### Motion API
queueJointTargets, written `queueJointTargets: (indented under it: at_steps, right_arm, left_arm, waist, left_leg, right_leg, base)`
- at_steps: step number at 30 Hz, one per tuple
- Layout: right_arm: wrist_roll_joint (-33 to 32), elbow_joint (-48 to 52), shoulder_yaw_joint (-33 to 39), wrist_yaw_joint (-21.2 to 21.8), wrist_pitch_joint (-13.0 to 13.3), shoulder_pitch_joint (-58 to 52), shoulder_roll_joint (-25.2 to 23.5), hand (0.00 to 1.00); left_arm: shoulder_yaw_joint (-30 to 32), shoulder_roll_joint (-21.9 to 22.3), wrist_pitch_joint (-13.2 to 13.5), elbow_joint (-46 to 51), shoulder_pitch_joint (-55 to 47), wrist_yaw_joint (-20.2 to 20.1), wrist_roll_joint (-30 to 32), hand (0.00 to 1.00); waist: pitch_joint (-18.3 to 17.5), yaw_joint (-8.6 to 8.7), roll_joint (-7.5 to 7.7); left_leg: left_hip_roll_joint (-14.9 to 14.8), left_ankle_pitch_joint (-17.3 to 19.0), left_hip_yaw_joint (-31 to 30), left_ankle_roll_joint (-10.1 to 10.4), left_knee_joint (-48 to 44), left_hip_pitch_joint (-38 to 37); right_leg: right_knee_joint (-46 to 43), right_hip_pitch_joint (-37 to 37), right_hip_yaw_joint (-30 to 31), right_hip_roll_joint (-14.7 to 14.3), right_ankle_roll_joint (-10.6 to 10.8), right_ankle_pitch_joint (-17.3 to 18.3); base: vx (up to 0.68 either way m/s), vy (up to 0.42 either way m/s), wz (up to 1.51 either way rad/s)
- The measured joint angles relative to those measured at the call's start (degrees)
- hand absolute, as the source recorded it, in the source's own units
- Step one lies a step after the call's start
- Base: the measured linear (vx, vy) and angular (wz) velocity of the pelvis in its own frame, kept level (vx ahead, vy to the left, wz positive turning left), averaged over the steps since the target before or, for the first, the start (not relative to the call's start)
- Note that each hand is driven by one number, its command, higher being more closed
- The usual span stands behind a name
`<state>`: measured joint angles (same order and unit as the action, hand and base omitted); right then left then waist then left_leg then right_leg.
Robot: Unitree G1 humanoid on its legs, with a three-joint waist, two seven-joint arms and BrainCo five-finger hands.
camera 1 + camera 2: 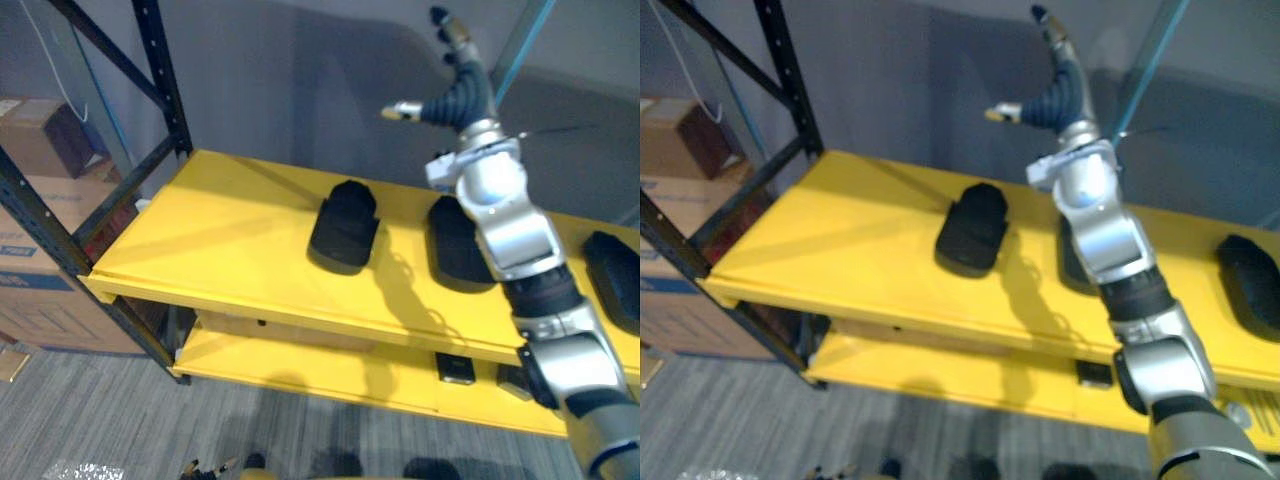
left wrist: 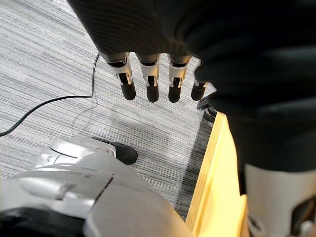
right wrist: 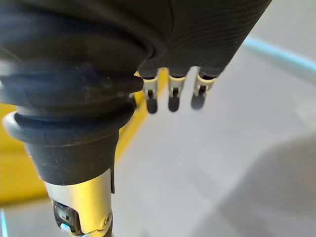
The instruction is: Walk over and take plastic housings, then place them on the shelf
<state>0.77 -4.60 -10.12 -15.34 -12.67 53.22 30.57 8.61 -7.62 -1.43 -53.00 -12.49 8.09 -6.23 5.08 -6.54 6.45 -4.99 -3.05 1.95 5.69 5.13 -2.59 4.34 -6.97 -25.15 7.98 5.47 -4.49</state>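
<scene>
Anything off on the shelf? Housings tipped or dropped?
Nothing stands out. Three black housings lie flat and apart on the yellow shelf, the middle one partly behind the right arm. The right hand hovers above them, open, holding nothing.

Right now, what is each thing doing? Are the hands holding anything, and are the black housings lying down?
right hand: open, empty, raised above the shelf
left hand: open, empty, over the floor
left housing: lying flat on the top shelf
middle housing: lying flat, partly hidden by the right arm
right housing: lying flat on the top shelf
shelf: upright, three housings on its top board
</scene>
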Motion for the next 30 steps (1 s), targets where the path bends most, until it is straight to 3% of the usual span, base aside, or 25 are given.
queueJointTargets:
  at_steps: [2,4,5,8,15,18,24,30]
  right_arm:
    - [-2.39,1.61,3.92,-0.27,3.00,-2.50,1.67,0.00]
    - [-5.22,4.76,9.70,-0.29,8.24,-9.43,2.71,0.00]
    - [-6.00,5.40,11.09,-0.29,9.23,-11.41,2.76,0.00]
    - [-9.24,8.33,17.83,-0.33,14.52,-22.36,2.68,0.00]
    - [-9.09,12.00,32.15,-1.46,24.09,-43.17,-1.70,0.00]
    - [-9.64,12.57,36.90,-3.18,26.01,-50.02,-4.31,0.00]
    - [-10.44,7.14,45.50,-8.33,26.54,-59.68,-12.87,0.00]
    - [-13.97,2.93,45.73,-3.26,30.69,-68.97,-24.49,0.00]
  left_arm:
    - [0.02,-0.34,0.03,-0.13,-0.07,-0.55,0.04,0.00]
    - [0.10,-0.54,0.09,-0.54,-0.28,-1.34,0.04,0.00]
    - [0.12,-0.54,0.14,-0.73,-0.29,-1.60,0.04,0.00]
    - [0.22,-0.48,1.47,-2.33,-0.47,-2.00,0.45,0.00]
    - [0.24,0.15,3.98,-4.39,-1.43,-1.84,2.77,0.00]
    - [0.21,0.32,4.63,-4.38,-2.15,-1.52,2.77,0.00]
    - [0.26,0.46,5.11,-3.83,-2.15,-1.50,2.61,0.00]
    - [1.63,1.69,5.03,-3.40,-3.22,-1.56,2.75,0.00]
  waist:
    - [-0.23,0.32,0.33]
    - [-0.57,1.32,0.84]
    - [-0.62,1.52,0.91]
    - [-0.81,3.54,0.83]
    - [-2.99,8.14,-1.32]
    - [-4.61,9.99,-2.00]
    - [-4.94,12.02,-2.28]
    - [-4.62,13.37,-3.53]
  left_leg:
    - [0.11,0.00,-0.04,0.00,0.00,0.10]
    - [0.19,0.00,0.35,0.00,-0.01,-0.21]
    - [0.19,0.00,0.61,0.01,-0.02,-0.27]
    - [-0.01,-0.01,2.37,0.01,-0.02,-0.39]
    - [-1.70,0.95,8.85,0.83,0.00,-2.37]
    - [-2.11,1.54,10.81,0.90,0.00,-2.52]
    - [-1.99,2.07,13.61,0.86,-0.02,-2.78]
    - [-1.82,3.93,18.14,1.15,-0.02,-5.92]
  right_leg:
    - [0.00,0.06,0.04,-0.01,0.02,0.02]
    - [-0.06,0.32,0.36,-0.13,0.04,0.02]
    - [-0.16,0.50,0.65,-0.15,0.04,0.02]
    - [-0.99,1.82,2.57,-0.23,0.00,0.01]
    - [-1.47,4.04,9.12,-1.63,-0.76,0.17]
    - [-1.06,4.92,11.09,-2.17,-0.53,0.02]
    - [-0.81,6.20,14.08,-2.31,-0.20,-0.19]
    - [-1.21,5.89,17.62,-2.12,-0.10,-0.66]
  base:
    - [0.02,0.002,0.00]
    - [0.04,-0.004,-0.07]
    - [0.01,-0.003,-0.23]
    - [-0.03,0.003,-0.30]
    - [-0.05,-0.017,-0.49]
    - [-0.02,-0.008,-0.31]
    - [0.00,0.017,-0.25]
    - [0.06,0.033,-0.34]
